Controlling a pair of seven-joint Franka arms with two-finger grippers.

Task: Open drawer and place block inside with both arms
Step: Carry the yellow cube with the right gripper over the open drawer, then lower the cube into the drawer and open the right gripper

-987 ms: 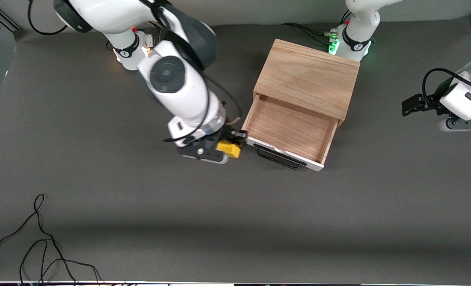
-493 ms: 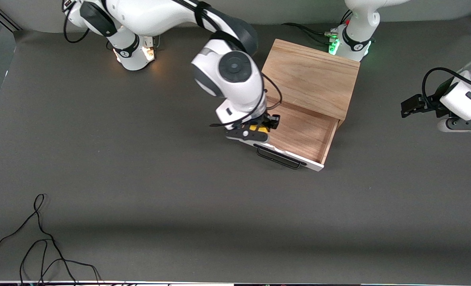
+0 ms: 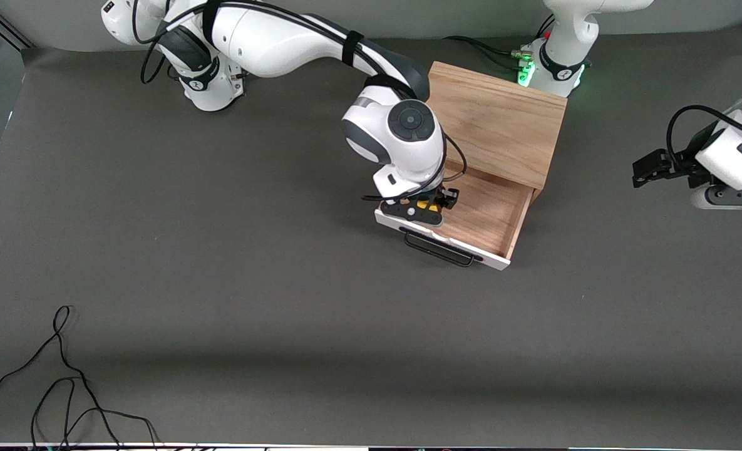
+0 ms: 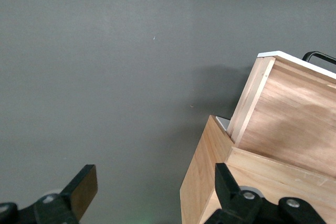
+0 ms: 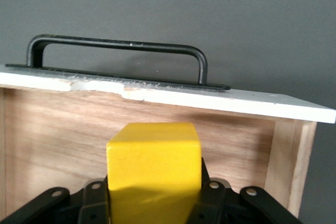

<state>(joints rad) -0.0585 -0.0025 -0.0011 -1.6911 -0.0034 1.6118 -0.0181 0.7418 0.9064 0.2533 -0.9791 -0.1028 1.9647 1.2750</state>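
The drawer (image 3: pixel 471 216) is pulled out of the oak cabinet (image 3: pixel 493 119), and its white front with the black handle (image 3: pixel 438 249) faces the front camera. The right tool (image 3: pixel 430 207) hangs over the open drawer, above the corner of its wooden floor that is toward the right arm's end of the worktop (image 3: pixel 220 282), just inside the white front. Its fingers are clamped on the yellow block (image 5: pixel 154 163), which is held in the air above the drawer floor. In the right wrist view the block shows in front of the inner wall of the drawer front, with the handle (image 5: pixel 118 51) above it. The left tool (image 3: pixel 652 166) waits over the bare worktop, well apart from the cabinet toward the left arm's end, and its fingers (image 4: pixel 81 187) stand apart with nothing between them.
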